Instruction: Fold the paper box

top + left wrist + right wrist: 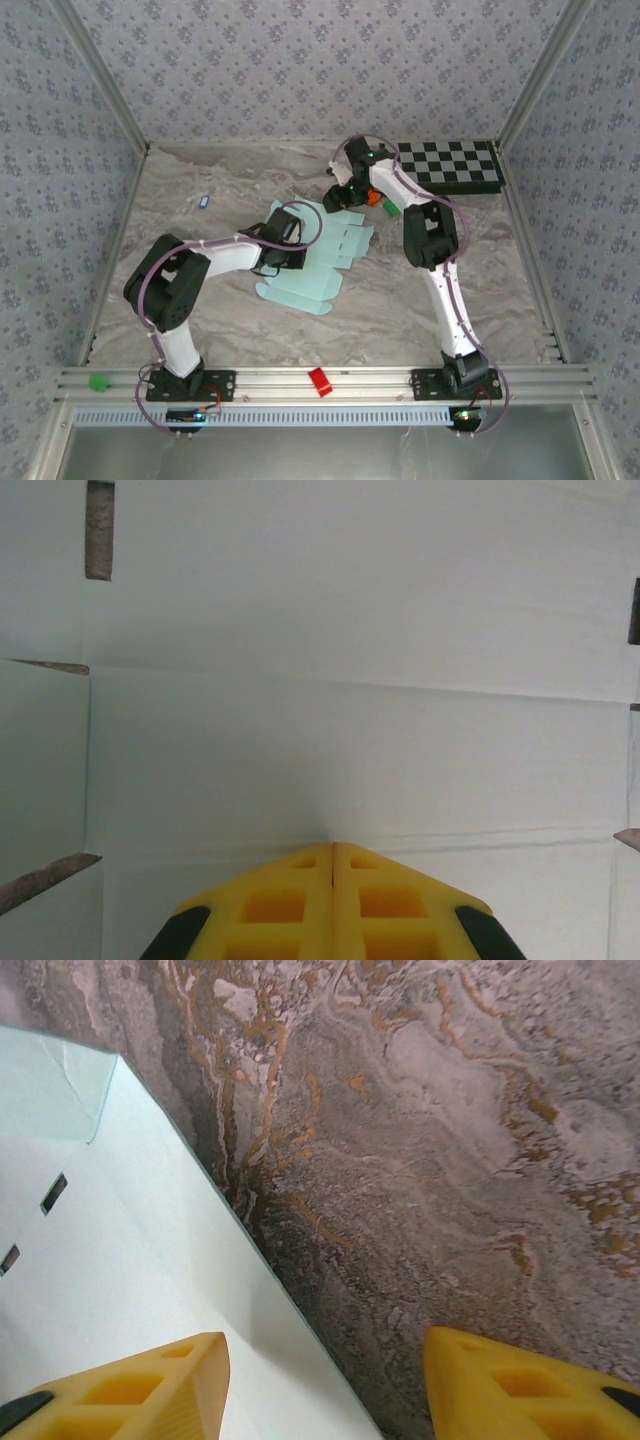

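Note:
The paper box is a pale aqua-blue die-cut sheet lying flat in the middle of the table, its flaps toward the right. My left gripper is over the sheet's left half. In the left wrist view its yellow fingers are shut tip to tip, and the left gripper rests on the sheet with nothing between them. My right gripper hovers at the sheet's far edge. It is open, one finger over the sheet and the other over bare table, the sheet's edge running between them.
A black-and-white checkered board lies at the back right. A small orange piece and a green one sit just right of the right gripper. A small blue item lies at the back left. A red block rests on the front rail.

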`<action>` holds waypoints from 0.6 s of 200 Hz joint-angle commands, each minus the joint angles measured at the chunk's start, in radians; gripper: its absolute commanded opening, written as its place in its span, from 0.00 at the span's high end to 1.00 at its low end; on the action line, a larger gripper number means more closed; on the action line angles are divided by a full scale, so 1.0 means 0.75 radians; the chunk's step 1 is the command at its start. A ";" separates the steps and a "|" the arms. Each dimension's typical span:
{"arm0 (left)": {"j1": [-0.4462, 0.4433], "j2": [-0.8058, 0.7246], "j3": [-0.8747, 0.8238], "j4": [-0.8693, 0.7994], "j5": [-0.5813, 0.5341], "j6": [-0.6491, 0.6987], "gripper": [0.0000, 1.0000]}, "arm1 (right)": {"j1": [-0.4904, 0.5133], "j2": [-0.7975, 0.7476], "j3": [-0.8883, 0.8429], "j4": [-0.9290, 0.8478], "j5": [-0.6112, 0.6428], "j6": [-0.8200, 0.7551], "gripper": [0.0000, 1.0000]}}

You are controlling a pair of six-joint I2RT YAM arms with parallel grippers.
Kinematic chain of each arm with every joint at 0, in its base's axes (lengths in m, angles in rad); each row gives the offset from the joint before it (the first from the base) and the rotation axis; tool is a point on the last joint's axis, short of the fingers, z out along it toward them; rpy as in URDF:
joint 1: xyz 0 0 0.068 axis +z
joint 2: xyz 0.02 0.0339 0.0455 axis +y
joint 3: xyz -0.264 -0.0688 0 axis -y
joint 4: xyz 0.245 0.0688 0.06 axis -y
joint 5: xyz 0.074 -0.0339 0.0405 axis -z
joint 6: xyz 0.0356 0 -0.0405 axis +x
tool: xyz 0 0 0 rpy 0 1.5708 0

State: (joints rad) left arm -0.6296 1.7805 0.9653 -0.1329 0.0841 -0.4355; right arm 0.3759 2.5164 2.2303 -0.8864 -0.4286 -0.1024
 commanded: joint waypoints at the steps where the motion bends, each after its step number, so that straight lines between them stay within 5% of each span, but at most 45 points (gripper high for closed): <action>1: -0.009 0.027 -0.054 -0.177 -0.032 0.006 1.00 | -0.006 0.023 0.045 -0.093 -0.076 -0.046 0.47; 120: -0.013 0.029 -0.045 -0.184 -0.051 -0.004 1.00 | 0.008 -0.090 0.050 -0.240 -0.123 -0.242 0.58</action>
State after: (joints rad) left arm -0.6308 1.7802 0.9653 -0.1352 0.0803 -0.4362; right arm 0.3706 2.5099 2.2486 -0.9806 -0.4877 -0.2321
